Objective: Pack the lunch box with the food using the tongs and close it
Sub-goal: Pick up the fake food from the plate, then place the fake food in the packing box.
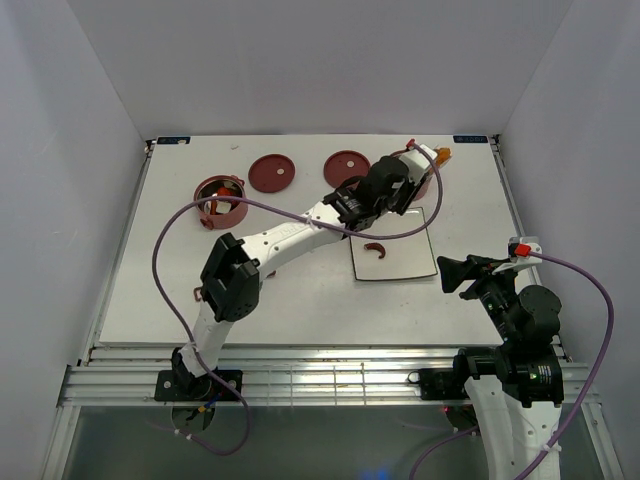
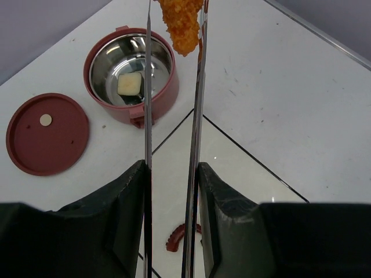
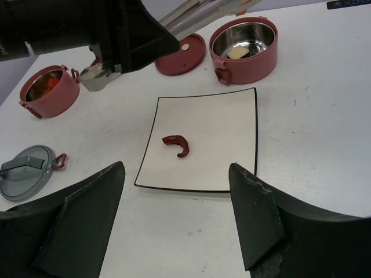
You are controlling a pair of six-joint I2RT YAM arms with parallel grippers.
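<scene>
Jaws of left arm clamped on tongs (image 2: pixel 148 87), carrying pinched nugget (image 2: pixel 182 26) high toward bowl (image 2: pixel 110 111) for a clean drop, while holding right jaws apart near plate (image 3: pixel 226 145).

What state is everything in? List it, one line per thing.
tongs: squeezed by left gripper, pinching the orange nugget
right gripper: open, empty
bowl with cube: uncovered
other bowl: uncovered, orange food inside
disc lids: off, flat on table
grey cover: off, on table
sausage: loose on white plate
</scene>
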